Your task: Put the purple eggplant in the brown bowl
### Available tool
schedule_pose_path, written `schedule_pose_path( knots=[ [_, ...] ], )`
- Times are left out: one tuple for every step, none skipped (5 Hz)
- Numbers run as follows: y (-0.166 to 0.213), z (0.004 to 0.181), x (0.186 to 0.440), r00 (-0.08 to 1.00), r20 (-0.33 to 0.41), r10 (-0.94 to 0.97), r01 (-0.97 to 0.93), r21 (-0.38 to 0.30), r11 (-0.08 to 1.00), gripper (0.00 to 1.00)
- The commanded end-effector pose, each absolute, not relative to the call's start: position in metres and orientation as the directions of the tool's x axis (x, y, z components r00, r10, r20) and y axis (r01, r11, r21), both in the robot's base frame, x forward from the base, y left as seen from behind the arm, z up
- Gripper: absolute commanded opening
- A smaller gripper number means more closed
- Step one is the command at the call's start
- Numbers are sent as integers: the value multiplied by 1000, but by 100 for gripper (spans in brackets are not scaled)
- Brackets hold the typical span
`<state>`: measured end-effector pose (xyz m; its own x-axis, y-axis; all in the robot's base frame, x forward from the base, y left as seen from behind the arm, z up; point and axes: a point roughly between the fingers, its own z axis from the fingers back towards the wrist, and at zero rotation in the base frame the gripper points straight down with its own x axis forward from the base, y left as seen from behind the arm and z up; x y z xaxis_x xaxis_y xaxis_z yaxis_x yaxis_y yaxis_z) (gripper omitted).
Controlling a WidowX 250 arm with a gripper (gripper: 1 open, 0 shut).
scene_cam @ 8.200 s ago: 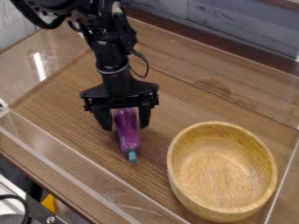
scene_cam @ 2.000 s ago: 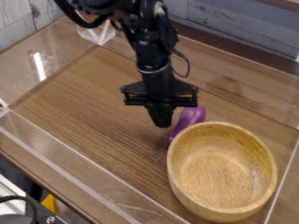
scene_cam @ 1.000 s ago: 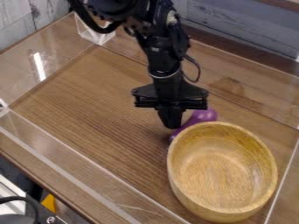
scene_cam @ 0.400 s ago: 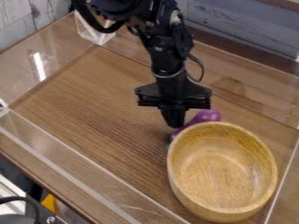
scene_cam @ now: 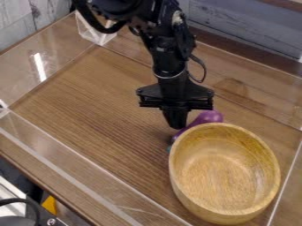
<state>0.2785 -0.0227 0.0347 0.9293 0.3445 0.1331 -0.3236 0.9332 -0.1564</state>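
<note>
Behind the bowl (scene_cam: pixel 224 177), on its far side, lies the purple eggplant (scene_cam: pixel 203 120). Its visible part sits right at the bowl's far rim, outside the bowl; the rest is partly hidden by the gripper and the rim, so contact with the rim cannot be told. Gripper (scene_cam: pixel 176 121): black, pointing down, beside the eggplant, on the left of it as viewed, and just behind the bowl's far-left rim. Fingers drawn narrow; whether they touch the eggplant cannot be made out. Bowl: light wood, round, upright, nothing visible inside, standing at the near right of the wooden table (scene_cam: pixel 83 115). Well apart from the bowl, at far left beyond the gripper, a clear plastic object (scene_cam: pixel 97 29); exact kind not identifiable. Near left of the bowl, at the picture edge: a black cable (scene_cam: pixel 26 205) and a small yellow item (scene_cam: pixel 49 205).
</note>
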Motion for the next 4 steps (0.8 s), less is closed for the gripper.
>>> schedule_pose_path(
  knots=[
    [-25, 48, 290, 925, 185, 333, -303, -170, 938, 0],
    [-26, 54, 287, 926, 176, 335, -308, -167, 937, 0],
    [-26, 62, 284, 926, 168, 338, -311, -165, 936, 0],
    [-27, 70, 282, 926, 162, 340, -314, -165, 935, 0]
  ],
)
